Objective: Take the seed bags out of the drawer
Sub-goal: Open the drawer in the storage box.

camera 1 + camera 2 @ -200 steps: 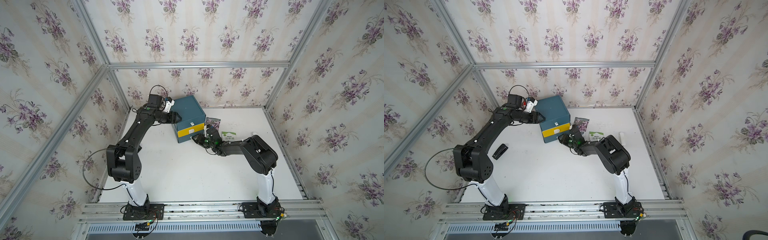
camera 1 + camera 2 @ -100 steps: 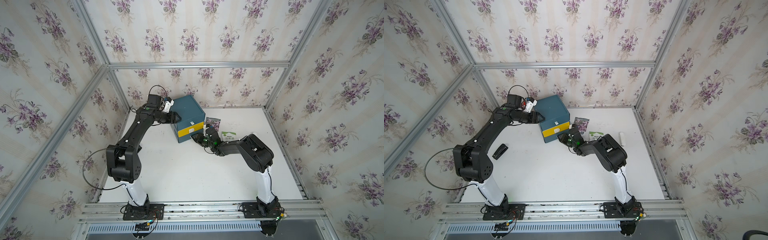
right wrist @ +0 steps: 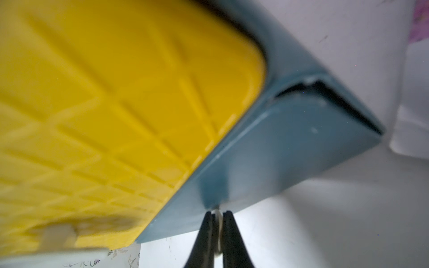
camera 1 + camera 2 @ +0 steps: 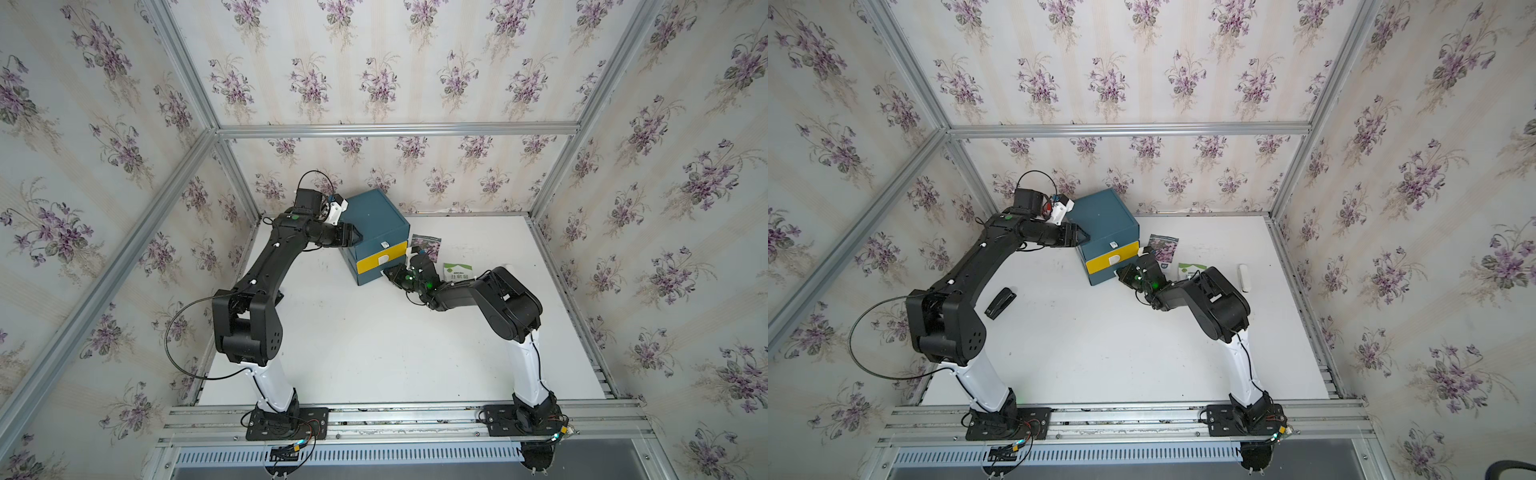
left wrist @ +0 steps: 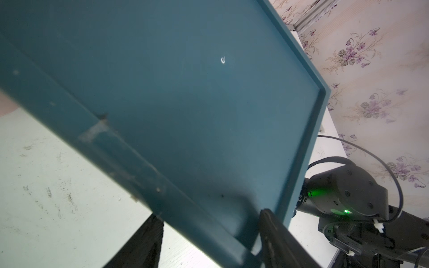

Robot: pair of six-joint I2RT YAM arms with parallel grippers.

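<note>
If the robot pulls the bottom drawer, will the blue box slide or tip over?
Probably slide, not tip: the blue box is squat and sits flat on the smooth white table. It looks like light plastic, so a tug might drag it. That may be why the left gripper rests against its side.

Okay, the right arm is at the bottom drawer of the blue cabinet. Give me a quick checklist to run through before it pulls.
1. Right tool shut on the white handle of the bottom drawer: ok.
2. Left tool against the side of the cabinet as a brace: contact ok, firm clamp cannot tell.
3. Table in front of the drawer bare for the pull: ok.
4. Purple seed bag and green-topped seed bag lying off to the side, out of the drawer's path: ok.
5. Third seed bag inside this drawer: cannot tell, the drawer is closed.
</note>
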